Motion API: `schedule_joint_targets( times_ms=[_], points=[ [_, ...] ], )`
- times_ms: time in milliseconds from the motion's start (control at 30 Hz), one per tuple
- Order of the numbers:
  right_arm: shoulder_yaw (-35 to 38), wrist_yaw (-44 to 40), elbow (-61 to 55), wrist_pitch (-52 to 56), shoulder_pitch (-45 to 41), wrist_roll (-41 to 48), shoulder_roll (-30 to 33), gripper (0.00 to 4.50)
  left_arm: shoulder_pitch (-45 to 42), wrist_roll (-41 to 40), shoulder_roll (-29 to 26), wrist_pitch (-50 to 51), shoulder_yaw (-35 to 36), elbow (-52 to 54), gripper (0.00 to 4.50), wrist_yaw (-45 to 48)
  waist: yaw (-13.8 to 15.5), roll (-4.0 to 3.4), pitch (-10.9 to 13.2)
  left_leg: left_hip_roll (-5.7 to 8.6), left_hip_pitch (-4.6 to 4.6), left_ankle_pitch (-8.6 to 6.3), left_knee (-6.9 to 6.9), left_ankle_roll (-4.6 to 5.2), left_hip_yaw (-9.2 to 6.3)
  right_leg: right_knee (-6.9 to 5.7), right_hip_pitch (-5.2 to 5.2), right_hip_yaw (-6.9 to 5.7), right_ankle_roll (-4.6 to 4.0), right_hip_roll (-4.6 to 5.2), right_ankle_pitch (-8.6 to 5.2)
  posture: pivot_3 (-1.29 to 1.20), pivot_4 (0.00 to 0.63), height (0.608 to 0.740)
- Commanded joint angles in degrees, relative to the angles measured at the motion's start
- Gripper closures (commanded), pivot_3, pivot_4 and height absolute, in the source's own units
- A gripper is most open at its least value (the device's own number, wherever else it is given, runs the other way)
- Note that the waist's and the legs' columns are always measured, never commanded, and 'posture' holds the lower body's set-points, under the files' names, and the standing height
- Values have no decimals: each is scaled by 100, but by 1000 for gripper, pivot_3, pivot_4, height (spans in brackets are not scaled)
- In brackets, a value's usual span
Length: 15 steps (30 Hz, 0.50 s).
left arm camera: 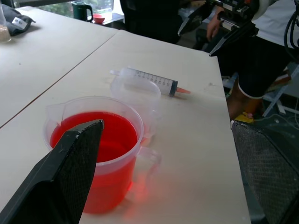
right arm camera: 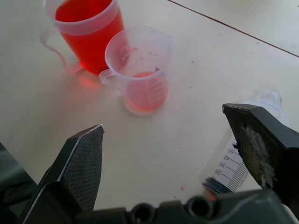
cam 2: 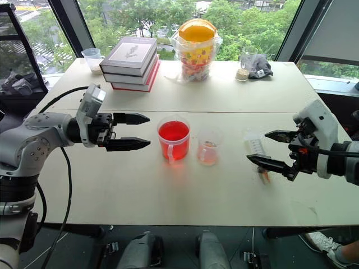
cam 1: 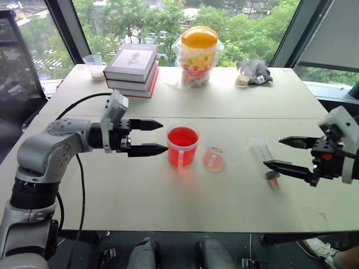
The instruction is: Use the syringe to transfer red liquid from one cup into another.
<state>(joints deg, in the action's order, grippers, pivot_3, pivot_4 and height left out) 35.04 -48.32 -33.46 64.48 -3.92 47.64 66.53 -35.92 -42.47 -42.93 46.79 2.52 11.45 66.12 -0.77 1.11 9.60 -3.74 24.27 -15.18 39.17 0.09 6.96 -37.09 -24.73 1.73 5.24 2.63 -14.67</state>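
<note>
The syringe (cam 1: 262, 152) lies flat at center right of the head view, just under the wide-open, empty right gripper (cam 1: 286, 153); its smooth round barrel may roll or slip from a poor pinch. The left gripper (cam 1: 156, 137), also wide, hovers beside the thin, clear handled cup (cam 1: 182, 145); a nudge may spill the red liquid (cam 1: 182, 137) toward the smaller cup (cam 1: 215, 152).

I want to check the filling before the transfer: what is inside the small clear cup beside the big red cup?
The small cup holds a shallow layer of pale red liquid at its bottom, and the rest is empty. The big red cup next to it is nearly full.
</note>
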Motion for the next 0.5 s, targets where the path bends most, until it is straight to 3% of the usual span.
schedule_joint_targets(
  times_ms=[33,500],
  points=[
    [183,-47,-35,-110,38,-38,59,41,-90,28,-28,-126,1,10,0,50,4,0,0,0,0,0,0,0,0,0,0,0,0,0,0,0,150,740],
    [237,591,-603,281,-78,503,-214,41,-486,22,49,-85,-25,-499,0,97,7,1,0,2,3,0,1,0,-4,1,1,-1,1,1,0,0,150,740]
  ],
)
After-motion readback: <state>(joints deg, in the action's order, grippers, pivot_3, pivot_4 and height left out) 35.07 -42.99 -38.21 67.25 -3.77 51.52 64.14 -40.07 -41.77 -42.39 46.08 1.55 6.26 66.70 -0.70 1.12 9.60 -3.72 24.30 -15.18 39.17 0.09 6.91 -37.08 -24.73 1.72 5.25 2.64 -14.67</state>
